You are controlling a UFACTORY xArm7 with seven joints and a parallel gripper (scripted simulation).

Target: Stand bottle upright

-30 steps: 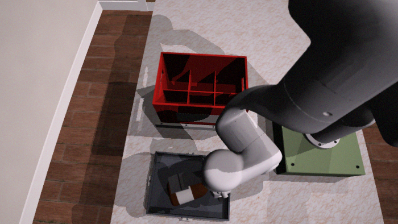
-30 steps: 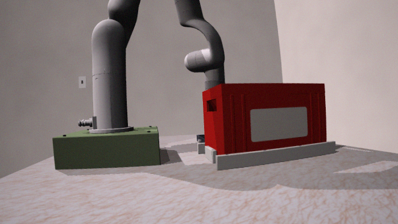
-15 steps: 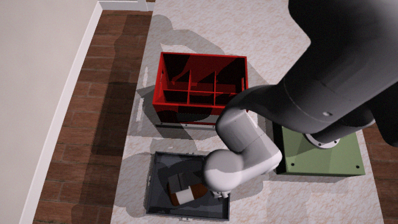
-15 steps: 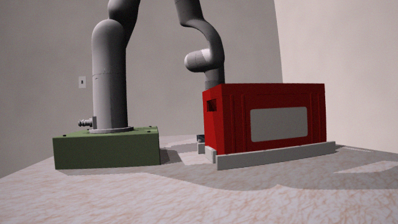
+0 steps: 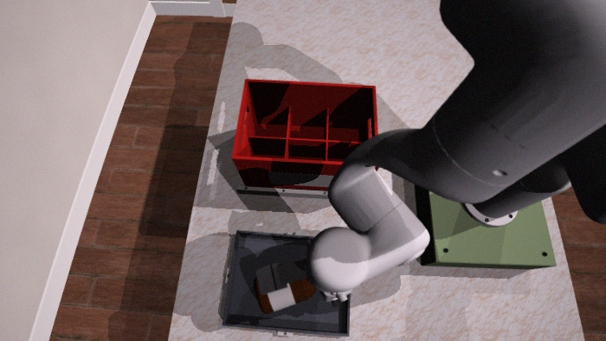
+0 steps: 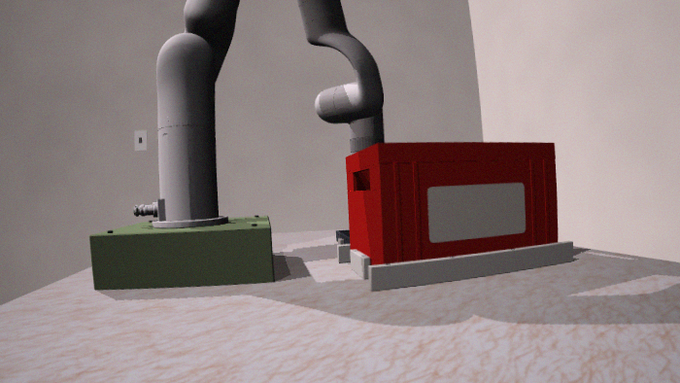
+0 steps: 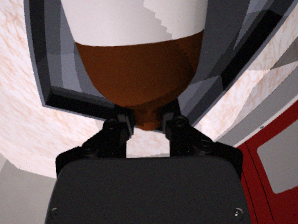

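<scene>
The brown bottle [image 5: 303,291] [image 7: 142,75] with a white label lies on its side in the dark grey tray [image 5: 242,313] [image 7: 50,50], its neck toward the gripper. My gripper [image 7: 147,94] is shut on the bottle's neck, with one finger on each side of it. In the top view the wrist of the arm hides the neck and most of the gripper. The tray sits flat on the table. The red crate [image 5: 309,84] [image 6: 403,219] [image 7: 285,132] stands level with its compartments facing up, away from the gripper.
Low grey rails [image 6: 466,267] run along the foot of the crate. The green base block [image 5: 493,247] [image 6: 182,262] carries the arm, to the right of the tray and crate in the top view. The crate hides almost all of the tray in the exterior view.
</scene>
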